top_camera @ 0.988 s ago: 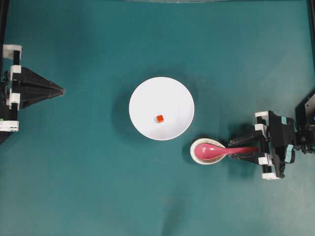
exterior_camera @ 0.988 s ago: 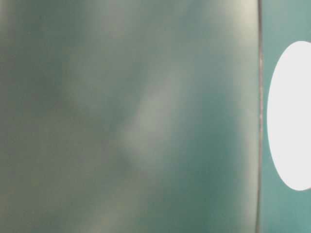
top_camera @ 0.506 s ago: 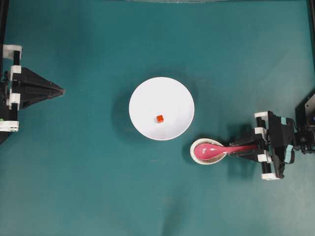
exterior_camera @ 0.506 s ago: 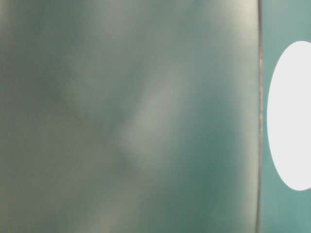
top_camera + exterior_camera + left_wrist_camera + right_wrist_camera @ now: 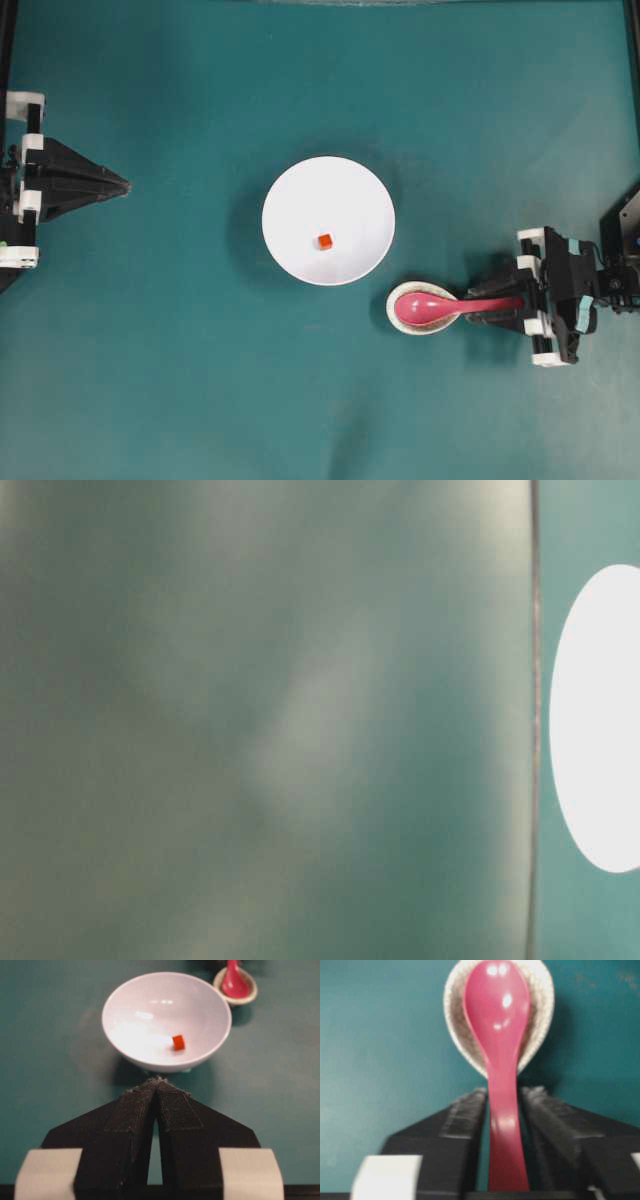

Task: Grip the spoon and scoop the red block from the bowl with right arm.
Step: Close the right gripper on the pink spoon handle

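From the right wrist camera, nearest of all, the right gripper (image 5: pixel 502 1105) has its jaws apart, one on each side of the spoon (image 5: pixel 501 1065) handle. There is a sliver of gap on either side, so nothing is clamped yet. The handle runs straight back between the pads, and the scoop rests in the small speckled dish (image 5: pixel 540 1015) just ahead.

This looks like the gripping step — the claw is lined up on the handle but has no hold. The next move calls for closing squarely on the handle, firmly enough that the glossy spoon does not twist or slide, then lifting it clear of the dish rim before swinging toward the bowl (image 5: pixel 328 220).

Further out, the overhead view shows the bowl just beside the dish, up and to the left of it, with the red block (image 5: pixel 325 240) sitting loose near its middle — a small target, so the scoop will probably need a shallow, low approach along the bowl's floor.

Farthest off, the left gripper (image 5: pixel 122 184) rests at the table's left edge, jaws together and holding nothing.
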`<action>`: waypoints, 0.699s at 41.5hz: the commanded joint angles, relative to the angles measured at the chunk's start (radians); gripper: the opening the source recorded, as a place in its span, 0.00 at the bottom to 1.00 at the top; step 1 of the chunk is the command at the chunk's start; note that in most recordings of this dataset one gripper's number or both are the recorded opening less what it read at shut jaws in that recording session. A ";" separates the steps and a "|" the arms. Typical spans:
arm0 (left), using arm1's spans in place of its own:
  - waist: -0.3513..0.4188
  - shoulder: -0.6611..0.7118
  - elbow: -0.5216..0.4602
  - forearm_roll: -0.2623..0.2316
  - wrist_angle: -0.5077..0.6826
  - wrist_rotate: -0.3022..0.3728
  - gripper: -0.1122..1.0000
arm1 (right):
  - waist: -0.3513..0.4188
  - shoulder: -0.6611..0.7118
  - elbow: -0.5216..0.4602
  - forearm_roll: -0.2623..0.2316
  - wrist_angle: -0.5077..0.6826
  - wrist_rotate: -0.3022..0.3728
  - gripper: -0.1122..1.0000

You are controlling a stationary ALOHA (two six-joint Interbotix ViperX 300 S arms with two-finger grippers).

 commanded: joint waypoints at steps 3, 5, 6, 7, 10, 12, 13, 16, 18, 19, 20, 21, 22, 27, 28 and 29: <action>0.002 0.008 -0.017 0.003 -0.005 0.002 0.10 | 0.005 -0.006 -0.003 -0.003 -0.009 -0.003 0.57; 0.002 0.006 -0.015 0.003 -0.006 0.002 0.10 | 0.005 -0.006 0.000 -0.003 -0.014 -0.006 0.57; 0.003 0.008 -0.017 0.002 -0.006 0.002 0.10 | 0.005 -0.006 0.003 -0.003 -0.017 -0.006 0.56; 0.002 0.008 -0.015 0.002 -0.006 0.002 0.10 | 0.006 -0.006 0.008 -0.003 -0.021 -0.006 0.56; 0.003 0.008 -0.015 0.002 -0.006 0.002 0.10 | 0.009 -0.008 0.020 -0.003 -0.043 -0.006 0.55; 0.002 0.008 -0.015 0.002 -0.005 0.002 0.10 | 0.014 -0.011 0.029 -0.003 -0.066 -0.006 0.55; 0.002 0.008 -0.017 0.002 -0.005 0.002 0.10 | 0.014 -0.012 0.032 -0.003 -0.075 -0.006 0.55; 0.003 0.006 -0.015 0.002 -0.005 0.002 0.10 | 0.017 -0.018 0.038 -0.003 -0.107 -0.006 0.55; 0.002 0.008 -0.015 0.002 -0.005 0.002 0.10 | 0.017 -0.018 0.038 -0.003 -0.112 -0.006 0.55; 0.002 0.008 -0.017 0.003 -0.005 0.002 0.10 | 0.018 -0.018 0.038 -0.003 -0.112 -0.006 0.55; 0.003 0.008 -0.015 0.002 -0.005 0.002 0.10 | 0.020 -0.018 0.038 -0.003 -0.112 -0.006 0.55; 0.002 0.006 -0.017 0.003 -0.005 0.002 0.10 | 0.021 -0.018 0.037 -0.003 -0.110 -0.006 0.55; 0.002 0.006 -0.017 0.003 -0.005 0.002 0.10 | 0.023 -0.018 0.037 -0.003 -0.112 -0.006 0.55; 0.002 0.008 -0.017 0.003 -0.005 0.002 0.10 | 0.029 -0.018 0.040 -0.003 -0.110 -0.006 0.55; 0.002 0.006 -0.017 0.003 -0.005 0.002 0.10 | 0.031 -0.018 0.040 -0.003 -0.110 -0.006 0.55; 0.002 0.008 -0.015 0.002 -0.005 0.002 0.10 | 0.031 -0.018 0.038 -0.003 -0.110 -0.006 0.55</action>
